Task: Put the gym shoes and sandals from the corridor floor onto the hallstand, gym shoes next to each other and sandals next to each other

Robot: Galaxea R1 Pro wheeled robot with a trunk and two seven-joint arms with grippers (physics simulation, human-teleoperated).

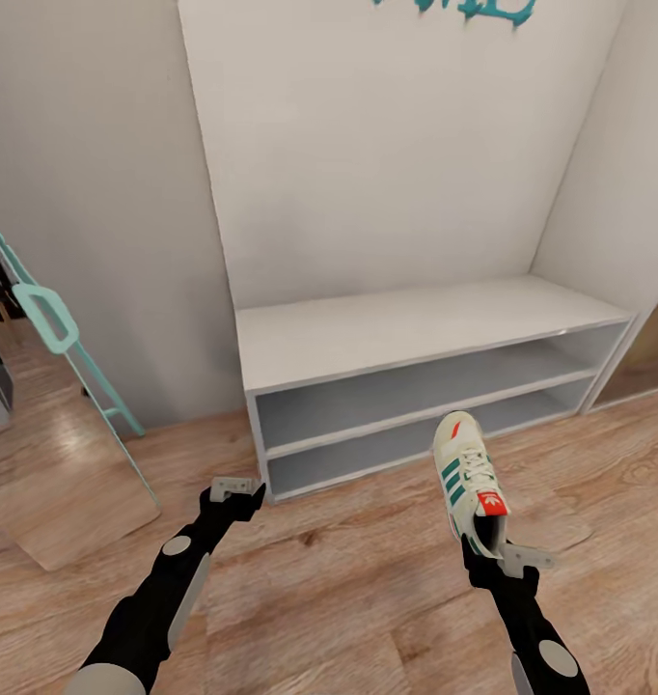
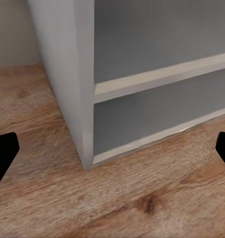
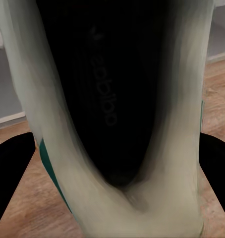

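The right fingers (image 1: 504,558) clamp a gym shoe (image 1: 469,483) by what looks like its heel, the rack (image 1: 421,333) just ahead awaiting placement; the left fingers (image 1: 234,489) hang spread, empty.

Plain pale walls (image 1: 387,154) w/ teal wall art (image 1: 464,10), leaning teal-framed mirror (image 1: 49,425).

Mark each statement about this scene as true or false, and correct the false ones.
1. The right gripper holds a gym shoe. True.
2. The left gripper holds a sandal. False: it is open and holds nothing.
3. The bench top of the hallstand carries a shoe. False: nothing lies on it.
4. The held gym shoe points its toe toward the hallstand. True.
5. The corridor floor is wood-grain planks. True.
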